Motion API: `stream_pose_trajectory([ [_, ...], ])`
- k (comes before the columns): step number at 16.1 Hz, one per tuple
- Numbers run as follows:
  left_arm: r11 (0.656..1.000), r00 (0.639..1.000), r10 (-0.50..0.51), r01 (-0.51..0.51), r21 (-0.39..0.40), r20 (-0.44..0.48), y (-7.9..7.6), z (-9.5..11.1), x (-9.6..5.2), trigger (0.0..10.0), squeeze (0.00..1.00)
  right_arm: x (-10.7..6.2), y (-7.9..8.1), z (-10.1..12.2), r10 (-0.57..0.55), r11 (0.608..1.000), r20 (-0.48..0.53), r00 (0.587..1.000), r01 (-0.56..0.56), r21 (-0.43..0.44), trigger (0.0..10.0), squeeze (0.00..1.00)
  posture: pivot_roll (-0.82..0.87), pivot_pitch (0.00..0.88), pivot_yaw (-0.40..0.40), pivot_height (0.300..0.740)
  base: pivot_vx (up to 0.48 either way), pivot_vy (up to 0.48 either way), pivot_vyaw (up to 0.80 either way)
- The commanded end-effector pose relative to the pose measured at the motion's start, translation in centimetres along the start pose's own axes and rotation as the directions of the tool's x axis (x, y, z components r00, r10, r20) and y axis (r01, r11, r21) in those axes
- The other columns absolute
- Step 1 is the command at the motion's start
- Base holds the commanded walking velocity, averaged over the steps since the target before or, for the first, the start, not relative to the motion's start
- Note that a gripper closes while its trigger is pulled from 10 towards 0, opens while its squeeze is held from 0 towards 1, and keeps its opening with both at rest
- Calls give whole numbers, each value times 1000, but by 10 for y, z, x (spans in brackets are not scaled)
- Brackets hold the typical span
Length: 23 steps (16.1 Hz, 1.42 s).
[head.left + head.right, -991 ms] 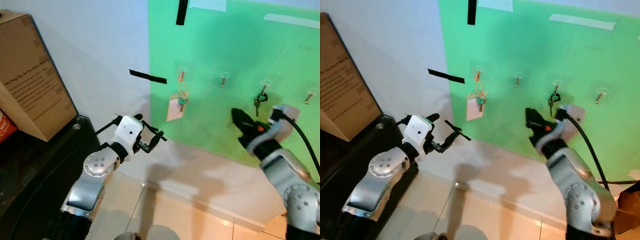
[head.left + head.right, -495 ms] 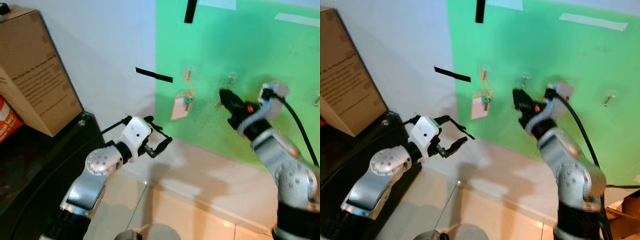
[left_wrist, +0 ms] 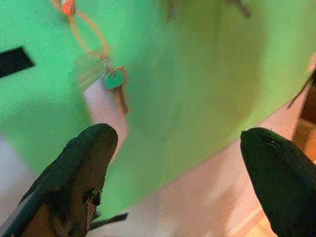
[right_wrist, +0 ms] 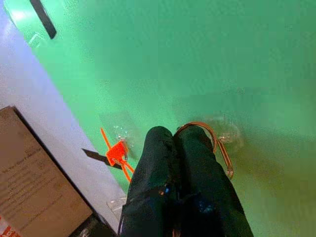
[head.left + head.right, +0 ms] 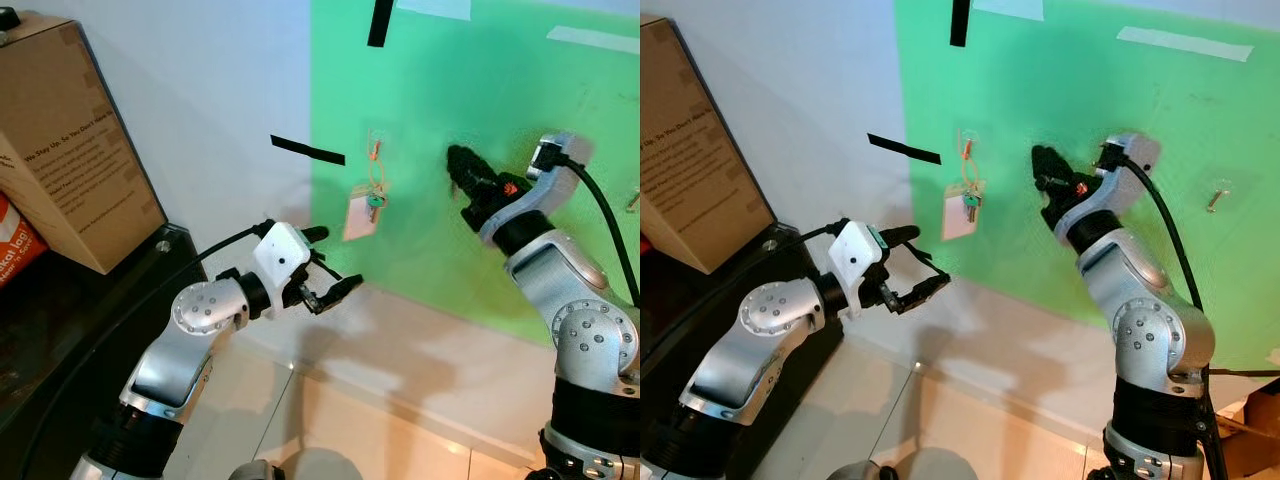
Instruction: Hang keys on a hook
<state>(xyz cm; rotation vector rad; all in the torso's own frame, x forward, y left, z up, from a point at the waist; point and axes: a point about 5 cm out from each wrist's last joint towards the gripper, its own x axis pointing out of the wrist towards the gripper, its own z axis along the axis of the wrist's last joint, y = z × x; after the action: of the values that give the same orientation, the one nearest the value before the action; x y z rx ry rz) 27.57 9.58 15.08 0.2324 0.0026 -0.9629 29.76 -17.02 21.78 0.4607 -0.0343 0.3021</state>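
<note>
Right fingers (image 4: 170, 163): pressed together with no gap, tips at a copper-coloured wire hook (image 4: 217, 148); whether a key is pinched between them is not visible.
Right gripper (image 5: 1045, 170): raised against the green panel (image 5: 1160, 120), probably to bring something to that hook.
Left gripper (image 5: 335, 285): fingers spread wide, holding nothing, low and apart from the wall, but moving towards the panel.
Keys (image 5: 372, 203): a bunch with a white tag already hangs by an orange cord on the neighbouring hook (image 5: 375, 148).
Cardboard box (image 5: 60, 150): on a dark cabinet at the left, not involved.
</note>
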Motion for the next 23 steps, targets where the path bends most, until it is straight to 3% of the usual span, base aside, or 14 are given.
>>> stream_pose_trajectory([
  [1, 1000, 999, -27, 27, -4, 36, 1, 11, 2, 10000, 0, 2, 1, 6, -1, 1000, 23, 1000, 1, 12, 10000, 0, -76, 0, 26, 740, 0, 0, 0],
  [5, 999, 997, -53, 53, -7, 50, -2, 19, 4, 10000, 0, 5, -1, 10, -12, 1000, 28, 1000, 12, 23, 10000, 0, -74, 0, 30, 740, 0, 0, 0],
  [8, 998, 997, -59, 59, -8, 43, -2, 19, 3, 10000, 0, 6, -9, 4, -69, 997, -24, 997, 70, 16, 10000, 0, -71, 0, 27, 740, 0, 0, 0],
  [17, 998, 998, -59, 59, -12, 32, -1, 21, 2, 10000, 0, 5, -10, 0, -80, 996, -54, 995, 82, 42, 10000, 0, -79, 0, 21, 740, 0, 0, 0],
  [23, 998, 998, -58, 58, -1, 24, -2, 19, 4, 10000, 0, 6, -11, -4, -91, 996, -79, 993, 93, 11, 10000, 0, -78, 0, 18, 740, 0, 0, 0],
])
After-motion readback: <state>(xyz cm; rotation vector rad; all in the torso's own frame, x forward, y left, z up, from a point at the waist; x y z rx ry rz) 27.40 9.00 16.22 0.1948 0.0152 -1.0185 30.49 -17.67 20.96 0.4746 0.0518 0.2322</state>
